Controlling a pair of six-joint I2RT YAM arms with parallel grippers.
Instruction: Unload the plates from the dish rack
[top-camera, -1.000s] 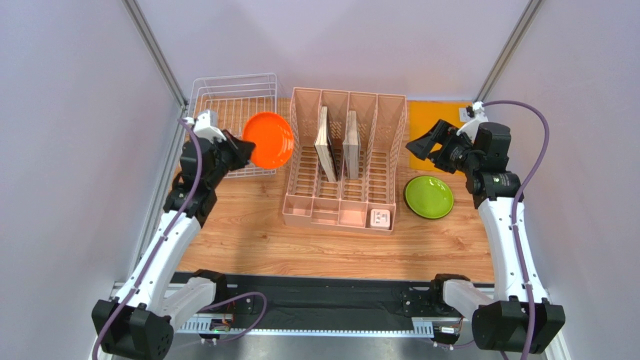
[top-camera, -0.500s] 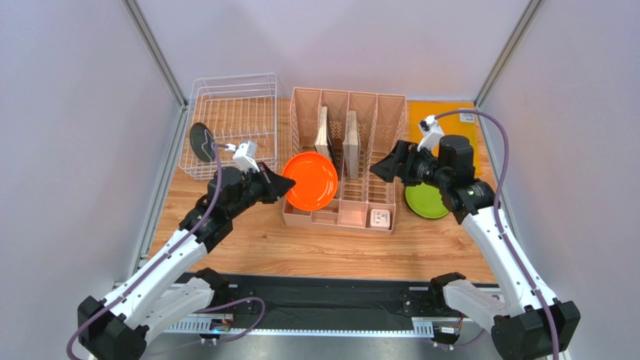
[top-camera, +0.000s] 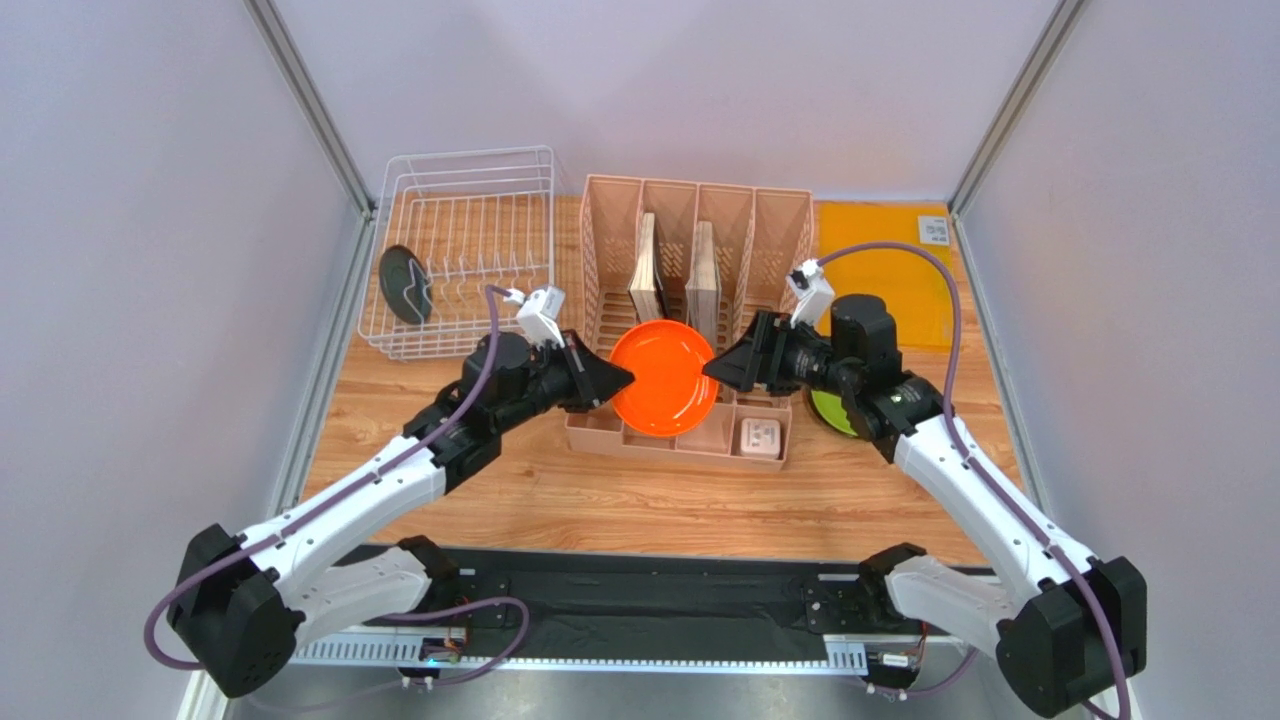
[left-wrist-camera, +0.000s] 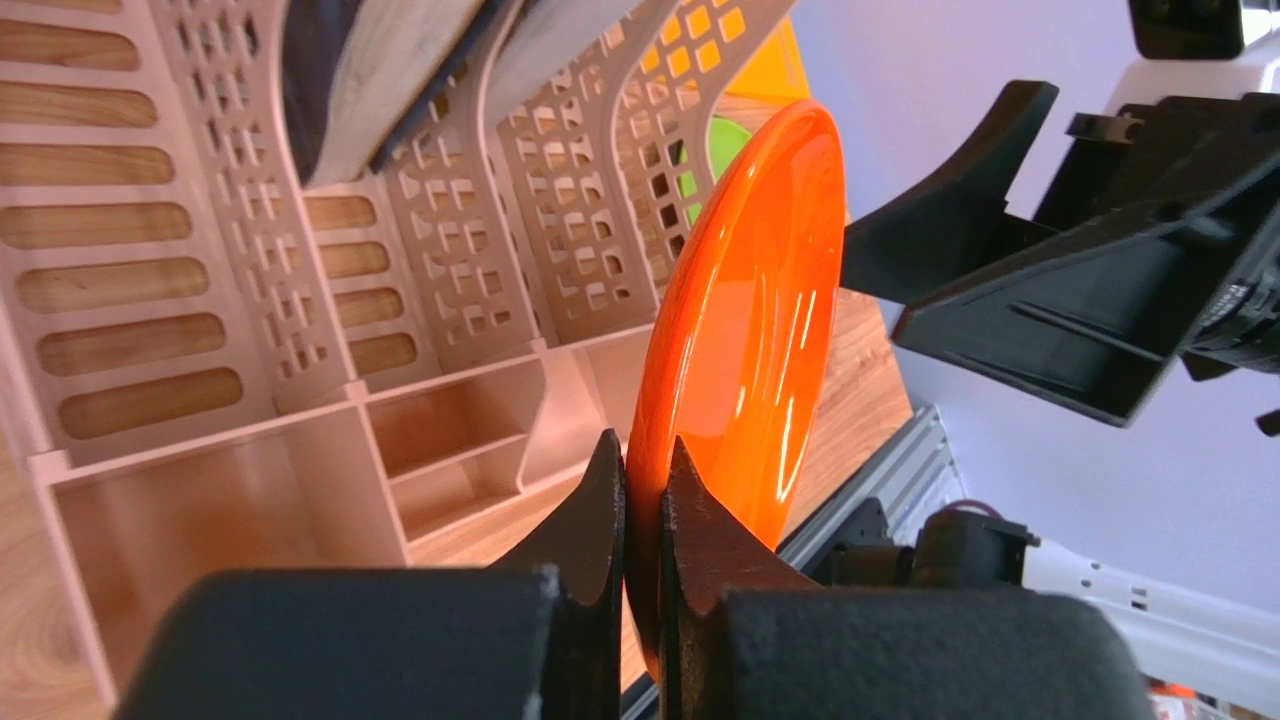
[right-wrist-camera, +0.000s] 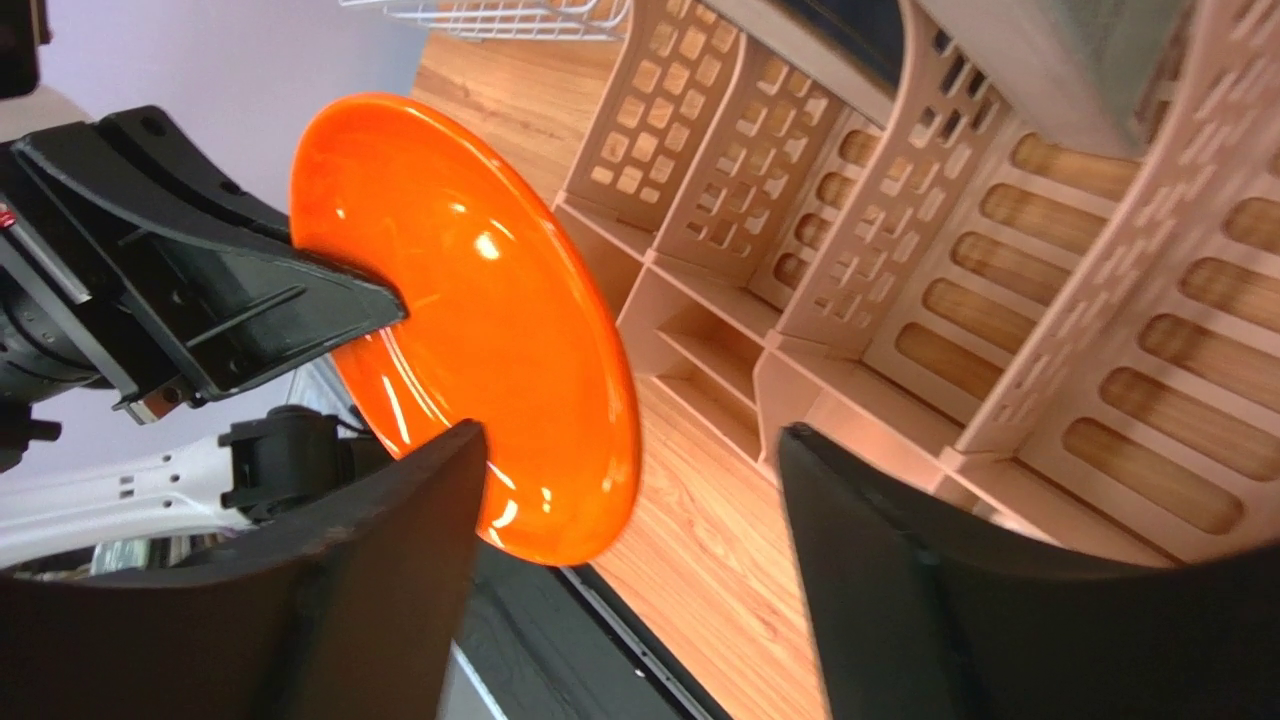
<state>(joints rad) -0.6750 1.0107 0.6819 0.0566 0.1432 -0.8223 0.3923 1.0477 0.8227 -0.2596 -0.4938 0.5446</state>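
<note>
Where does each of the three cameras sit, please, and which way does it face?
Top external: above and behind the arms, looking down on the table; both arms show.
Left wrist: on the left arm, looking along the left gripper, shut on the orange plate, toward the organiser and right gripper.
Right wrist: on the right arm, looking between its open fingers toward the left gripper.
Shared: both wrist views show the orange plate, the organiser, and the opposite gripper.

light: bright, even | glare: orange plate (right-wrist-camera: 481, 323) | shadows: soft
</note>
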